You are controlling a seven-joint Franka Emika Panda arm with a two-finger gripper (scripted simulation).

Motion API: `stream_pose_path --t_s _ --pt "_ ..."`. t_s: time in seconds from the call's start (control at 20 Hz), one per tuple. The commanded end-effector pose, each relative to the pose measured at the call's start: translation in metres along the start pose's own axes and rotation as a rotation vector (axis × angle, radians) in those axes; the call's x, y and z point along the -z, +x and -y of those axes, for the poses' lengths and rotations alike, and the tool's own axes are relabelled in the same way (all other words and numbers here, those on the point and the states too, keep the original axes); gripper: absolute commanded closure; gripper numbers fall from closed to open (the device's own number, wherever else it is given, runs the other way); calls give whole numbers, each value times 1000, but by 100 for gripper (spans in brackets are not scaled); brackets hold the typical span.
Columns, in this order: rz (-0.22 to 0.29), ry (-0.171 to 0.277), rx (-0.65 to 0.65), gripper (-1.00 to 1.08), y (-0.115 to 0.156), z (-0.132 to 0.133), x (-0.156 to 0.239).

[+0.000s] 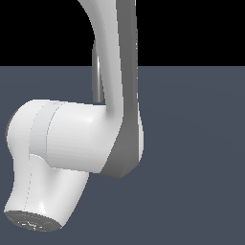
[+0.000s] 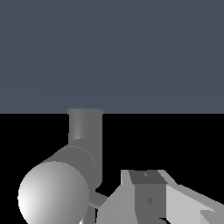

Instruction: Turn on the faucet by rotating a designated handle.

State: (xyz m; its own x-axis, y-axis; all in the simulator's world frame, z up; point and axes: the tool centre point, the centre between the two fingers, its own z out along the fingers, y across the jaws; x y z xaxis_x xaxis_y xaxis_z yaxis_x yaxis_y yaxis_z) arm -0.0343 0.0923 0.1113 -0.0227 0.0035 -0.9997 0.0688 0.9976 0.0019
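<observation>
In the wrist view the grey faucet (image 2: 83,144) is close in front of the camera. It shows a thick cylinder with a rounded end (image 2: 52,194) and a short tube rising from it. A thin grey rod, the handle (image 2: 98,200), sticks out sideways from the body towards my gripper (image 2: 151,192). Grey blocks of the gripper sit right beside the rod's end. Whether they touch it, and whether the jaws are open or shut, does not show. In the exterior view only a thin grey strip of the spout (image 1: 97,79) shows behind the arm. The gripper is hidden there.
The large white robot arm (image 1: 76,139) fills the middle and the exterior view's left, covering most of the faucet. The flat dark blue-grey floor (image 1: 201,158) spreads around it, with a black background above.
</observation>
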Motion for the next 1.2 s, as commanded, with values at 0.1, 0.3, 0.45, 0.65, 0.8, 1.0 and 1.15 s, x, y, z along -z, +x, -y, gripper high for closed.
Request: stream_pose_path --t_s 0.1,0.3,0.45,0.65,0.8,1.0,1.15 --pt "18 3 0 108 -23 7 0" --pt "21 1 -1 108 -37 11 0" --pt "-13 7 1 108 -20 15 1" --pt "-3 5 0 108 -31 27 1" --pt "5 3 0 108 -39 36 1" --pt "16 1 -1 108 -49 49 1" --pt "21 1 -1 108 -55 55 1"
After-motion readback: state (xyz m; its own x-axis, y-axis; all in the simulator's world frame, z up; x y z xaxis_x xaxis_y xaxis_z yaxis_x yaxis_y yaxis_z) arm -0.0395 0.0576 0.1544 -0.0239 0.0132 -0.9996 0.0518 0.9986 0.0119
